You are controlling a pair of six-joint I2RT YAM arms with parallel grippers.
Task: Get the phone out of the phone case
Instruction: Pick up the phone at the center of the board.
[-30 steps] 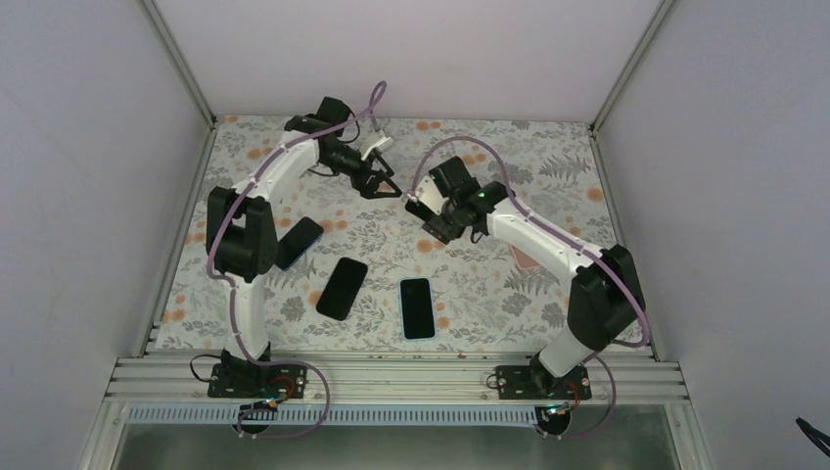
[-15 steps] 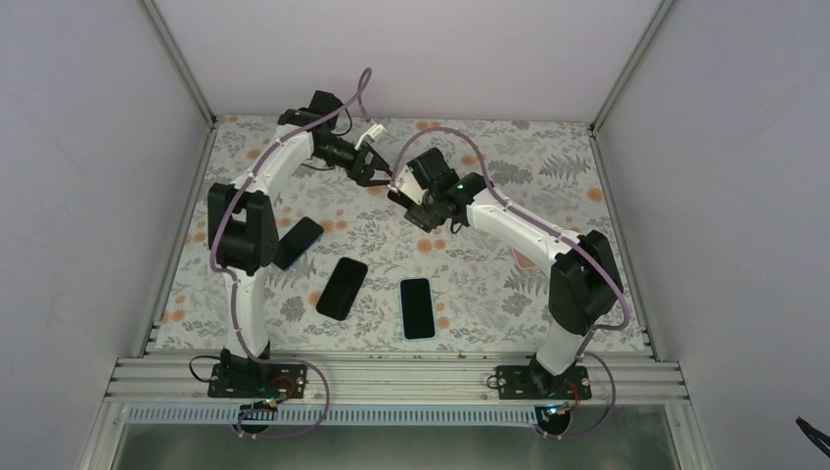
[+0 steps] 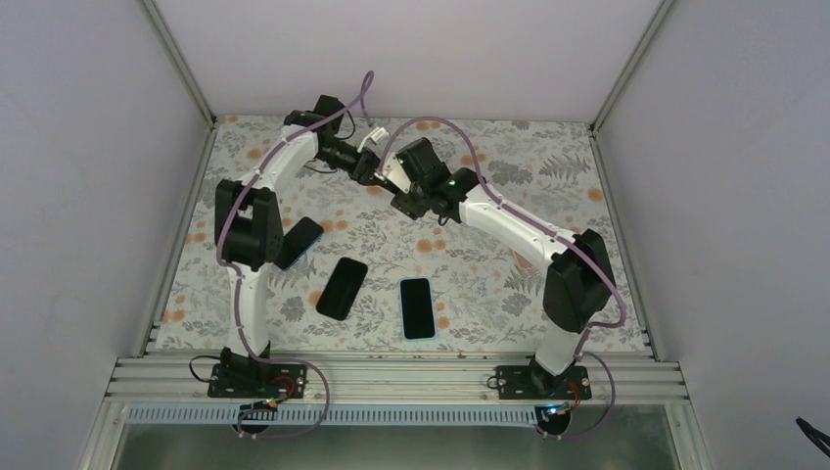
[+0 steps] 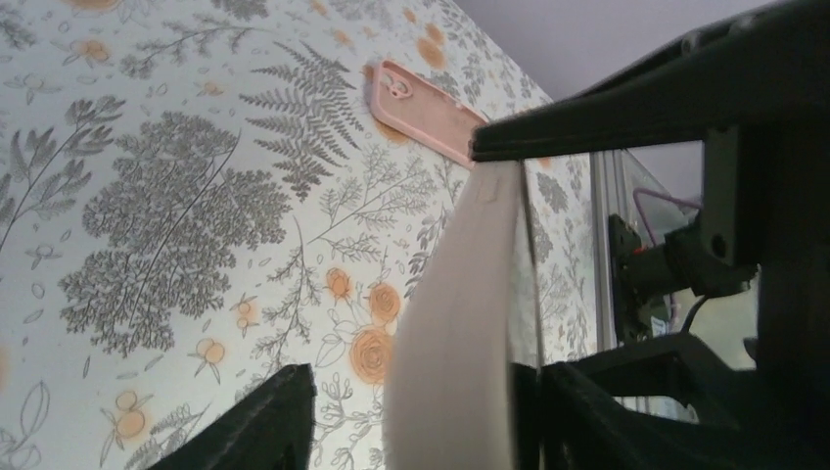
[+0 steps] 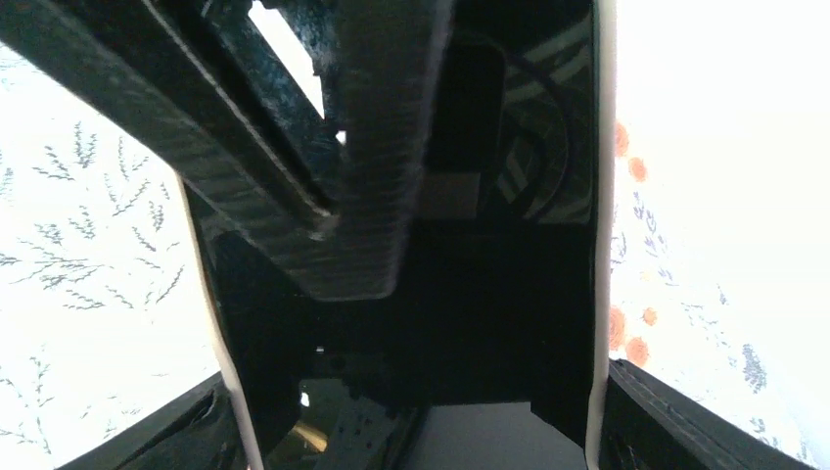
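Above the table (image 3: 548,162), right hand (image 5: 411,377) grips phone case (image 5: 599,196).

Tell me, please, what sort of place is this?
Most likely a laboratory cell for recording robot work. Two robot arms are bolted to an aluminium rail, plain white walls close in a floral cloth, and several phones lie on it.

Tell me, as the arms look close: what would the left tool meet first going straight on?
Probably the white-cased phone in the right tool; its edge lies between the fingers of the left tool.
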